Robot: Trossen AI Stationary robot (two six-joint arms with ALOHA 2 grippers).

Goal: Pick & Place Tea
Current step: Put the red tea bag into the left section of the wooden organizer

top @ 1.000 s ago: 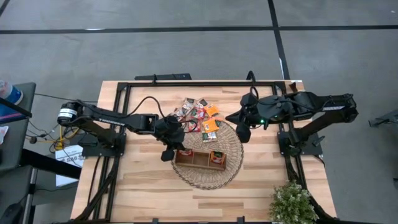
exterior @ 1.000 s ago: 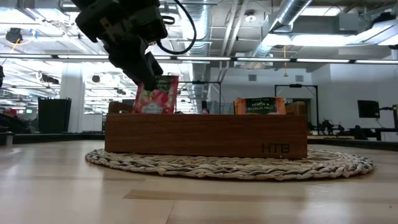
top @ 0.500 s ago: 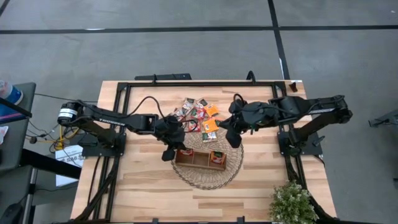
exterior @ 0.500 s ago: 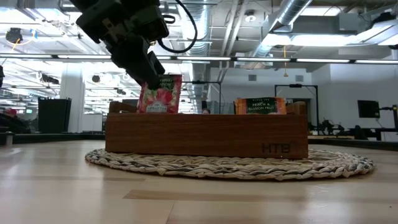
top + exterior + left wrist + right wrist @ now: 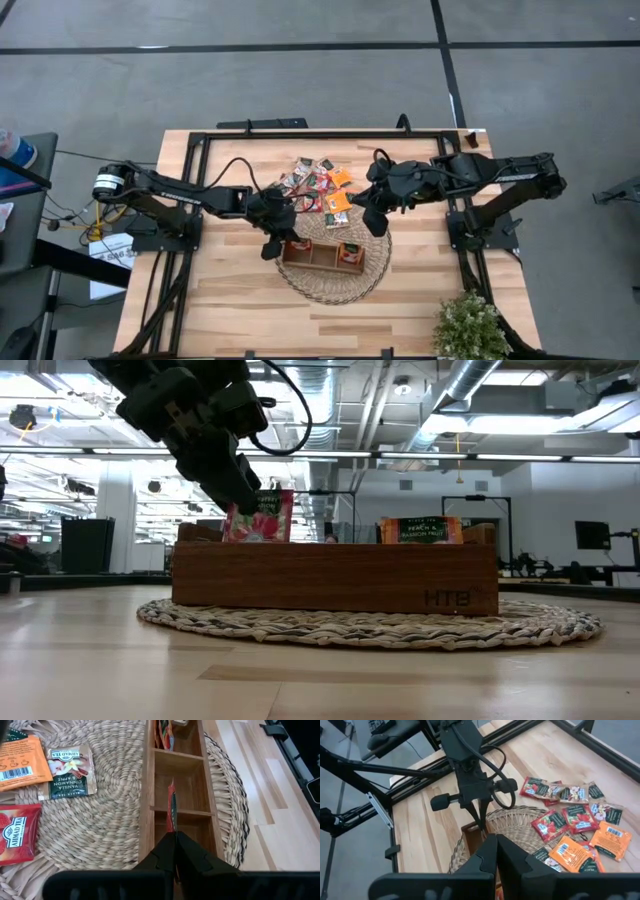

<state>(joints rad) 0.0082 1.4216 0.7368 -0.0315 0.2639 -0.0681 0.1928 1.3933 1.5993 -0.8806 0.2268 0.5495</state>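
While the left gripper (image 5: 171, 845) pinches a red tea sachet (image 5: 260, 518) upright on edge, its long axis vertical, over the wooden tray's (image 5: 330, 575) end compartment, the right gripper (image 5: 376, 226), clenched empty, hovers near loose sachets (image 5: 572, 815) on the wicker mat (image 5: 100, 830).

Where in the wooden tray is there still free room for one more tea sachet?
The middle compartment looks bare. The left gripper is lowering a red sachet into one end compartment; the other end compartment already holds sachets. Behind the tray, loose sachets crowd the table.
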